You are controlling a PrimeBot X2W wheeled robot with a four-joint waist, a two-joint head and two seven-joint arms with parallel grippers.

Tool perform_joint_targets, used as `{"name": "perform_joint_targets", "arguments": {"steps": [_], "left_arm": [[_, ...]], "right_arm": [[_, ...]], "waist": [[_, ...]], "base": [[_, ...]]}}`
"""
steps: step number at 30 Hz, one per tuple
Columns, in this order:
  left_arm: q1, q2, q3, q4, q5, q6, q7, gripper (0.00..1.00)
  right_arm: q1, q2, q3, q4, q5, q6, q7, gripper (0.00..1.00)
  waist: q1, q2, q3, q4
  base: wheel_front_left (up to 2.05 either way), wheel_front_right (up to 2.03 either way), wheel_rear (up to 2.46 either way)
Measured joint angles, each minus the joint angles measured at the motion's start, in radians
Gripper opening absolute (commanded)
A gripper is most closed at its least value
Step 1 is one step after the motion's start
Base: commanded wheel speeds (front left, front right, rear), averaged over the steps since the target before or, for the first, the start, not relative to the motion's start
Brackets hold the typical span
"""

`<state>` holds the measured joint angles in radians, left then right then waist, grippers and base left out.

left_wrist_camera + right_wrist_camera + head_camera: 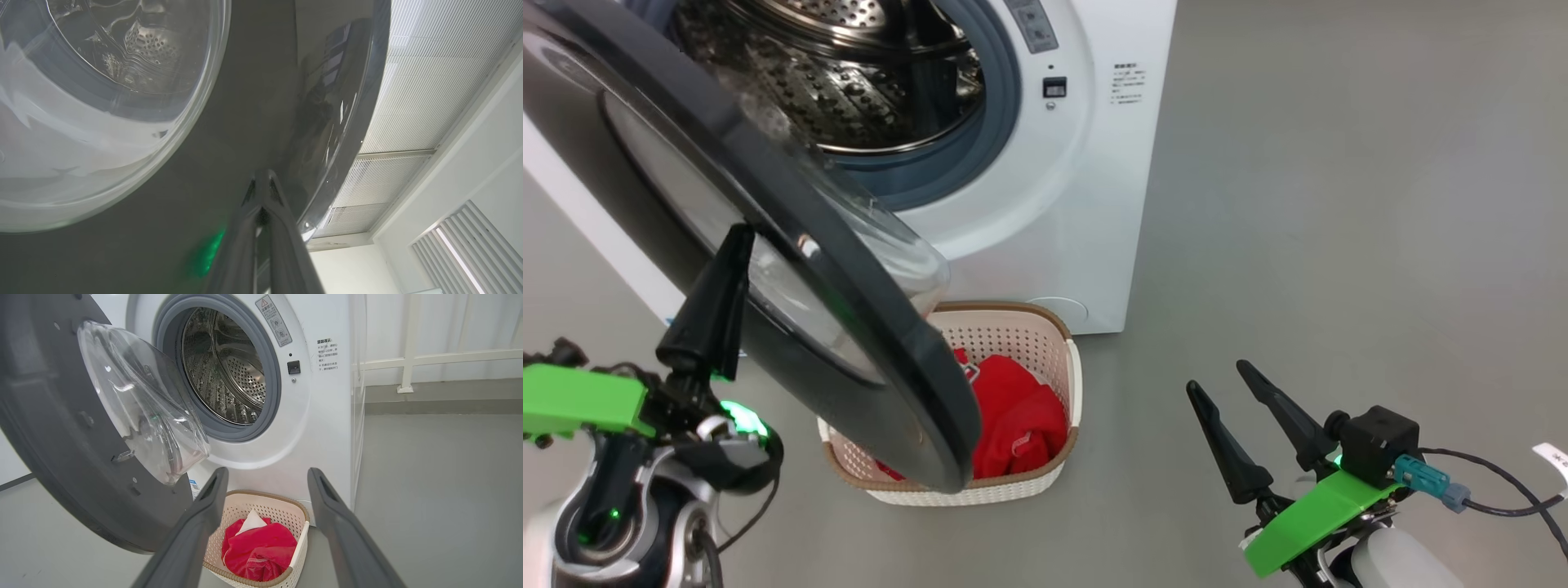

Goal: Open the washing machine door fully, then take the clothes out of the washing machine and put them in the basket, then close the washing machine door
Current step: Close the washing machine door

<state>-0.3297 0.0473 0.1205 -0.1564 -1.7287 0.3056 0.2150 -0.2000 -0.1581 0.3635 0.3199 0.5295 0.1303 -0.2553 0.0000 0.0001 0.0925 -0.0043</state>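
While the clothes (1013,416) lie in the basket (1013,325) before the washing machine (1086,204), the closed left gripper (738,235) touches the half-open door (915,392) and the right gripper (1218,376) hangs open.

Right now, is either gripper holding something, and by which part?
Nothing is held. The left gripper is shut, its tips seemingly pressing the black rim of the round glossy washing machine door; the right gripper is open and empty.

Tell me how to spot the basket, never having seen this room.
Find the big white washer with its round door swung open. On the grey floor at its foot, partly under the door, sits the basket. Alone here it has cream holed sides, a brown rim and red clothes inside.
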Motion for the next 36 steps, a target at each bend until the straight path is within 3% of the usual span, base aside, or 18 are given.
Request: {"name": "perform_joint_targets", "arguments": {"steps": [17, 36], "left_arm": [[-0.094, -0.007, -0.031, 0.108, 0.013, -0.061, -0.058, 0.0], [-0.303, -0.012, -0.021, 0.256, 0.013, -0.105, -0.111, 0.0]], "right_arm": [[-0.012, -0.012, 0.006, -0.001, 0.007, 0.0, 0.0, 1.0], [-0.055, -0.012, 0.016, -0.003, -0.029, 0.0, 0.0, 1.0]], "waist": [[0.0, 0.0, 0.035, -0.092], [0.0, 0.0, 0.099, -0.168]], "base": [[0.0, 0.0, 0.0], [0.0, 0.0, 0.0]]}}
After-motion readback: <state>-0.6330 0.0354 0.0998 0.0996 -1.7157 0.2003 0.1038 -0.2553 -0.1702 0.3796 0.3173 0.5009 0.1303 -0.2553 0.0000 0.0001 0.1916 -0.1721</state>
